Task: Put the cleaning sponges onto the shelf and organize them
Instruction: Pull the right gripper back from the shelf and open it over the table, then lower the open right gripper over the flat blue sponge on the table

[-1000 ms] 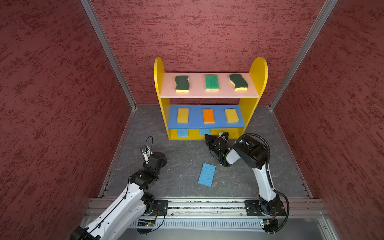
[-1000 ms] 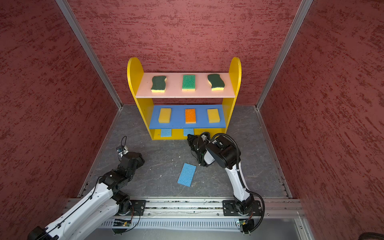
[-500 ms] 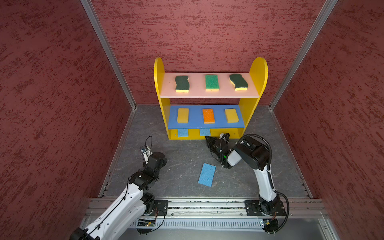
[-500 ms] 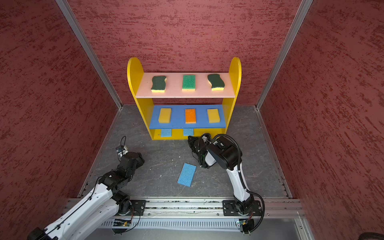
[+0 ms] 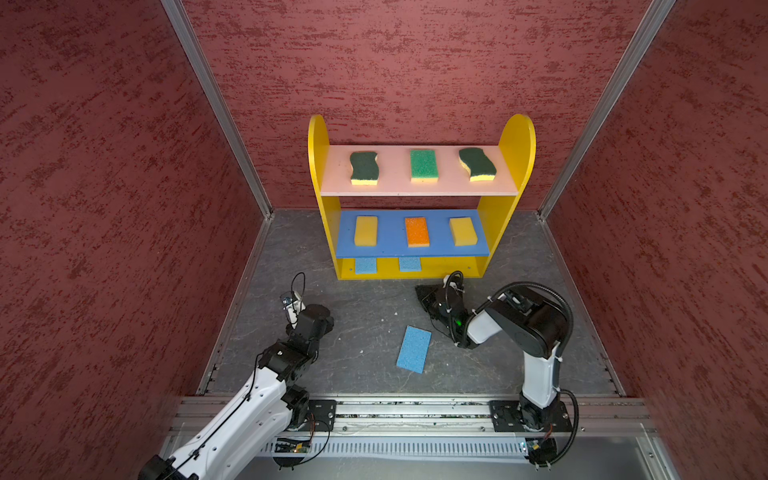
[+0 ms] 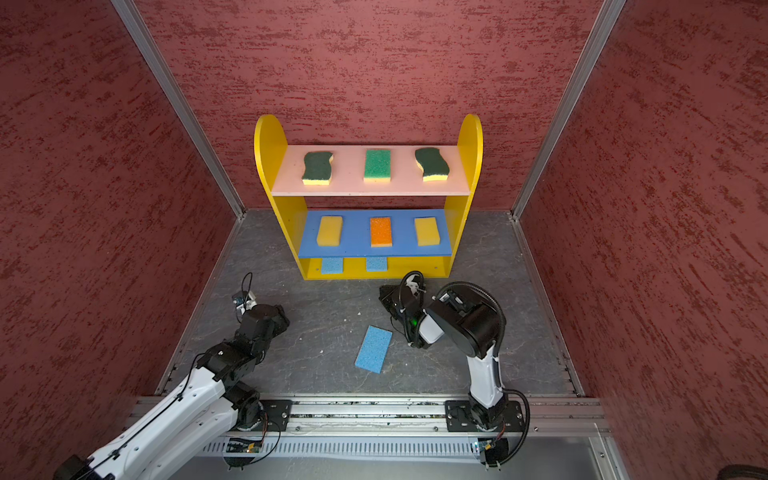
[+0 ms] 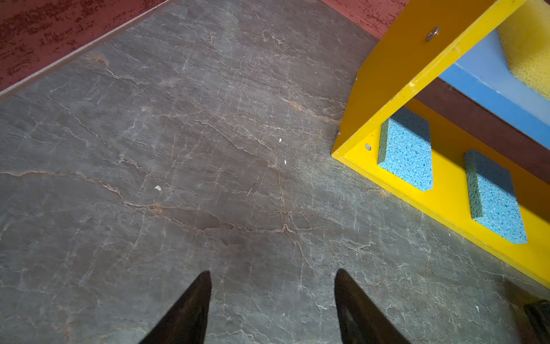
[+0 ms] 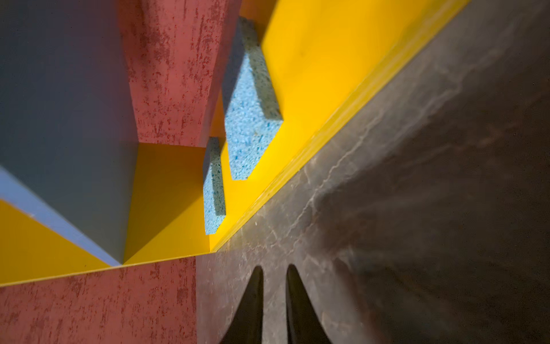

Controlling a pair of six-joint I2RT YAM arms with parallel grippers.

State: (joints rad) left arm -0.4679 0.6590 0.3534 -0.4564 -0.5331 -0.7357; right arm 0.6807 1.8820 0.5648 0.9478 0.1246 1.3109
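The shelf point(image 5: 318, 166) stands at the back wall. Its pink top board carries two dark-green wavy sponges point(image 5: 364, 167) point(image 5: 478, 164) and a bright green one point(image 5: 423, 165). The blue middle board holds two yellow sponges point(image 5: 365, 230) point(image 5: 463, 231) around an orange one point(image 5: 417, 231). Two thin blue sponges point(image 7: 406, 155) point(image 7: 494, 202) lie on the yellow bottom board. A third blue sponge point(image 5: 414, 349) lies flat on the floor. My right gripper point(image 8: 274, 269) hovers low by the shelf's front right, jaws parted narrowly, empty. My left gripper point(image 7: 272, 277) is open over bare floor.
Red textured walls point(image 5: 124, 208) close in the grey stone-patterned floor point(image 5: 365, 307) on three sides. A metal rail point(image 5: 415, 409) with both arm bases runs along the front. The bottom board's right third point(image 5: 453, 264) is bare.
My right gripper has drawn back a little from the shelf's front and its jaws have parted slightly. The left arm and the sponges have not moved.
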